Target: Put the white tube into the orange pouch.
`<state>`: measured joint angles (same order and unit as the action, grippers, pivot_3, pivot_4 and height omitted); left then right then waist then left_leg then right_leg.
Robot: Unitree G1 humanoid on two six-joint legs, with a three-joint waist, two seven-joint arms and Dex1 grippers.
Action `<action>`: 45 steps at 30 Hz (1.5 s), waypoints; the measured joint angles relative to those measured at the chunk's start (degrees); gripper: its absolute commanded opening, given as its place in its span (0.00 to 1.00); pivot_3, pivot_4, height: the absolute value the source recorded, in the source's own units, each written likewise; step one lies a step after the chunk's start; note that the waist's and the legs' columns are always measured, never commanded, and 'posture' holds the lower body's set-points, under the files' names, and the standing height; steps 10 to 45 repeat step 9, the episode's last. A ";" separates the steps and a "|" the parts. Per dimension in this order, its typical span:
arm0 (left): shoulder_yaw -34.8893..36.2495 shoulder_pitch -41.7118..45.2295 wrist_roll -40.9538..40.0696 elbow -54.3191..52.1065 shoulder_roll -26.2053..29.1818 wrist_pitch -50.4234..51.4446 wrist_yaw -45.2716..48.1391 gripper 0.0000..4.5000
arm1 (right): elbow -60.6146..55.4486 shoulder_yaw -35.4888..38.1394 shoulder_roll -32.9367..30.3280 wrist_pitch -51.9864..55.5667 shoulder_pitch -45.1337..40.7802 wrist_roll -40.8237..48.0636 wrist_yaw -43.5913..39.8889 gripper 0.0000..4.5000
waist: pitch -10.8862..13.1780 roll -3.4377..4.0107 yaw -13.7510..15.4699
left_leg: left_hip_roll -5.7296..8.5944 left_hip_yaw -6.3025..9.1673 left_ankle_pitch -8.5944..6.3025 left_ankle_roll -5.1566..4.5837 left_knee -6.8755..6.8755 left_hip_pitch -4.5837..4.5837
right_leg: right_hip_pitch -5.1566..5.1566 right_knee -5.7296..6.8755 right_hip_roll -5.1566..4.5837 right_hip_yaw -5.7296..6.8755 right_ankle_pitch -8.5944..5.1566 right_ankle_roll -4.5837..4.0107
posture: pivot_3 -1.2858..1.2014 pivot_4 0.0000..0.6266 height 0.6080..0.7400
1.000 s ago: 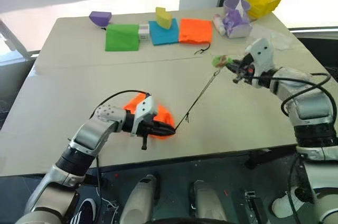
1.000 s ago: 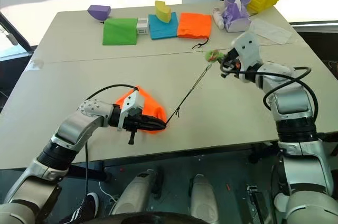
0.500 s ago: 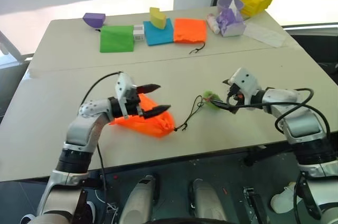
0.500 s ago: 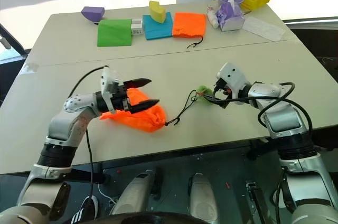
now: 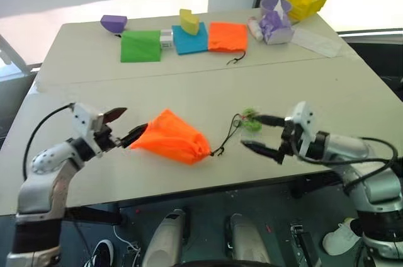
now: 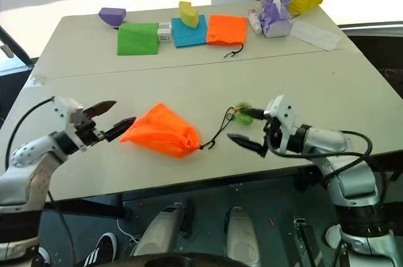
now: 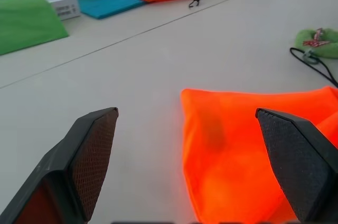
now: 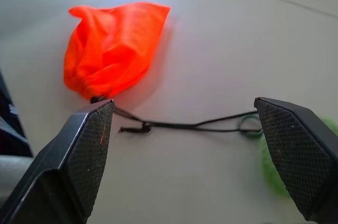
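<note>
Orange pouch point(image 5: 169, 143) lying bulged on near table point(image 5: 189, 97), mouth cinched, cord slack toward green fuzzy ring point(image 5: 250, 119). White tube unseen, judged inside; task looks finished. Left gripper point(image 5: 124, 123) beside pouch, jaws apart, empty. Right gripper point(image 5: 261, 135) near ring, jaws apart, empty. Flat orange square pouch point(image 5: 228, 36), green pouch point(image 5: 140, 46), purple cup point(image 5: 275, 7) far back; nothing obstructing.
</note>
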<state>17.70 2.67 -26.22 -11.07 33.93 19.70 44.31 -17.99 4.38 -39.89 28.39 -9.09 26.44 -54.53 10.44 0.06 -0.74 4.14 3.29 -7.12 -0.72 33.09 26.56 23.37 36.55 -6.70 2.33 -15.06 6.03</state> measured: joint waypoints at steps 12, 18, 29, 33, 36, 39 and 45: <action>4.81 -10.41 1.06 1.15 -0.35 -3.96 -2.13 1.00 | 10.15 -1.75 -3.14 -11.23 -0.71 -7.92 -1.91 0.98 | 0.00 -0.23 1.43 | -2.79 -4.91 -0.63 0.82 1.33 -1.21 | 0.01 3.39 0.26 -1.30 -3.78 -1.77 | 0.52 0.24 1.00; 4.81 -10.41 1.06 1.15 -0.35 -3.96 -2.13 1.00 | 10.15 -1.75 -3.14 -11.23 -0.71 -7.92 -1.91 0.98 | 0.00 -0.23 1.43 | -2.79 -4.91 -0.63 0.82 1.33 -1.21 | 0.01 3.39 0.26 -1.30 -3.78 -1.77 | 0.52 0.24 1.00; 4.81 -10.41 1.06 1.15 -0.35 -3.96 -2.13 1.00 | 10.15 -1.75 -3.14 -11.23 -0.71 -7.92 -1.91 0.98 | 0.00 -0.23 1.43 | -2.79 -4.91 -0.63 0.82 1.33 -1.21 | 0.01 3.39 0.26 -1.30 -3.78 -1.77 | 0.52 0.24 1.00; 4.81 -10.41 1.06 1.15 -0.35 -3.96 -2.13 1.00 | 10.15 -1.75 -3.14 -11.23 -0.71 -7.92 -1.91 0.98 | 0.00 -0.23 1.43 | -2.79 -4.91 -0.63 0.82 1.33 -1.21 | 0.01 3.39 0.26 -1.30 -3.78 -1.77 | 0.52 0.24 1.00; 4.81 -10.41 1.06 1.15 -0.35 -3.96 -2.13 1.00 | 10.15 -1.75 -3.14 -11.23 -0.71 -7.92 -1.91 0.98 | 0.00 -0.23 1.43 | -2.79 -4.91 -0.63 0.82 1.33 -1.21 | 0.01 3.39 0.26 -1.30 -3.78 -1.77 | 0.52 0.24 1.00; 4.81 -10.41 1.06 1.15 -0.35 -3.96 -2.13 1.00 | 10.15 -1.75 -3.14 -11.23 -0.71 -7.92 -1.91 0.98 | 0.00 -0.23 1.43 | -2.79 -4.91 -0.63 0.82 1.33 -1.21 | 0.01 3.39 0.26 -1.30 -3.78 -1.77 | 0.52 0.24 1.00; 4.81 -10.41 1.06 1.15 -0.35 -3.96 -2.13 1.00 | 10.15 -1.75 -3.14 -11.23 -0.71 -7.92 -1.91 0.98 | 0.00 -0.23 1.43 | -2.79 -4.91 -0.63 0.82 1.33 -1.21 | 0.01 3.39 0.26 -1.30 -3.78 -1.77 | 0.52 0.24 1.00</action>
